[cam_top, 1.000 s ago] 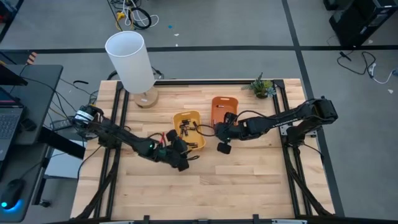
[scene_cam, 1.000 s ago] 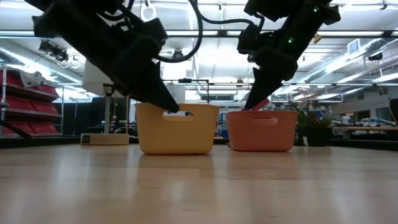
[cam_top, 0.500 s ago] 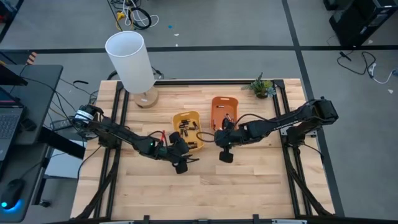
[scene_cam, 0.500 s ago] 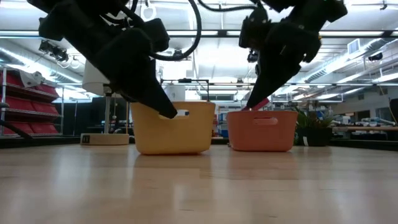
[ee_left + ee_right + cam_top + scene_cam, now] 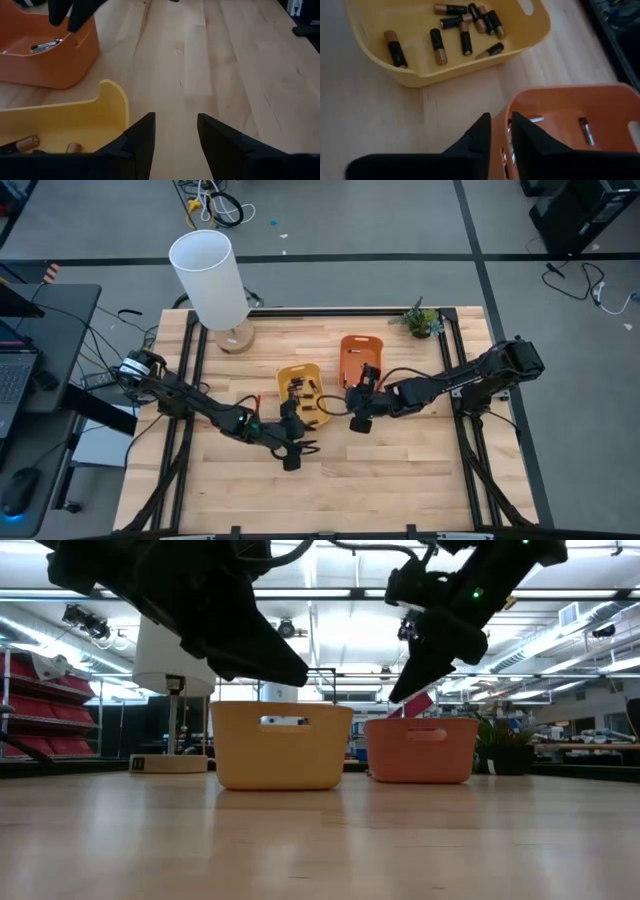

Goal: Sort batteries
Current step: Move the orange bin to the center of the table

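High view: two dark robot arms are seen over the wooden tabletop (image 5: 400, 470).

The black-and-copper batteries (image 5: 465, 43) are kept in the yellow plastic tray (image 5: 415, 75); silvery ones (image 5: 585, 131) lie in the orange plastic tray (image 5: 555, 97). The left hand (image 5: 175, 137) is spread apart by the yellow tray; the right hand (image 5: 501, 132) is nearly together, empty, at the orange rim.

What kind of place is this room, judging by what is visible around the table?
Probably a robotics lab or workshop. The low view shows long ceiling lights and red storage shelves in a wide open hall; the high view shows a laptop beside the wooden table and loose cables on the floor.
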`<move>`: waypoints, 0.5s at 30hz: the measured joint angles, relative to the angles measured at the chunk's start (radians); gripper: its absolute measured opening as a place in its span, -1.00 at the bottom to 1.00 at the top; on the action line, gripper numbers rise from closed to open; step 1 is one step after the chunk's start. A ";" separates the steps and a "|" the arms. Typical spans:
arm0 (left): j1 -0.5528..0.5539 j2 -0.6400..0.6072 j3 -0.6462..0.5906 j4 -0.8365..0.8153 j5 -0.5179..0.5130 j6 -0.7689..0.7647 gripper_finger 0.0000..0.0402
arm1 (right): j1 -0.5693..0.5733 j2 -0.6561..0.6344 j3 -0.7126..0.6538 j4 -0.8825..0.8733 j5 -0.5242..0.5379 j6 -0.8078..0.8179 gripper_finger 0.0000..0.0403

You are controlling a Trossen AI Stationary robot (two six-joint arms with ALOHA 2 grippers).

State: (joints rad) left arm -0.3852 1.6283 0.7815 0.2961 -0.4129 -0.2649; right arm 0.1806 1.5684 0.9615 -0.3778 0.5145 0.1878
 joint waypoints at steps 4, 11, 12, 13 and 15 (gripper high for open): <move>-0.013 0.000 0.000 0.007 -0.021 0.000 -0.19 | -0.036 0.000 0.000 -0.003 -0.095 0.023 -0.44; -0.039 0.000 0.000 -0.008 -0.169 -0.002 -0.19 | -0.071 0.000 0.000 -0.009 -0.058 -0.023 -0.14; -0.042 0.000 0.000 -0.017 -0.193 -0.007 -0.19 | -0.077 0.000 0.000 -0.012 -0.056 -0.023 -0.13; -0.046 0.000 0.000 -0.024 -0.211 -0.017 -0.19 | -0.084 0.000 0.000 -0.013 -0.065 -0.022 -0.12; -0.050 0.000 0.000 -0.026 -0.236 -0.032 -0.19 | -0.098 0.000 0.000 -0.015 -0.117 -0.008 -0.12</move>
State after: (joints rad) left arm -0.4351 1.6287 0.7815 0.2705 -0.6487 -0.2970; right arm 0.0829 1.5688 0.9615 -0.3925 0.3974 0.1797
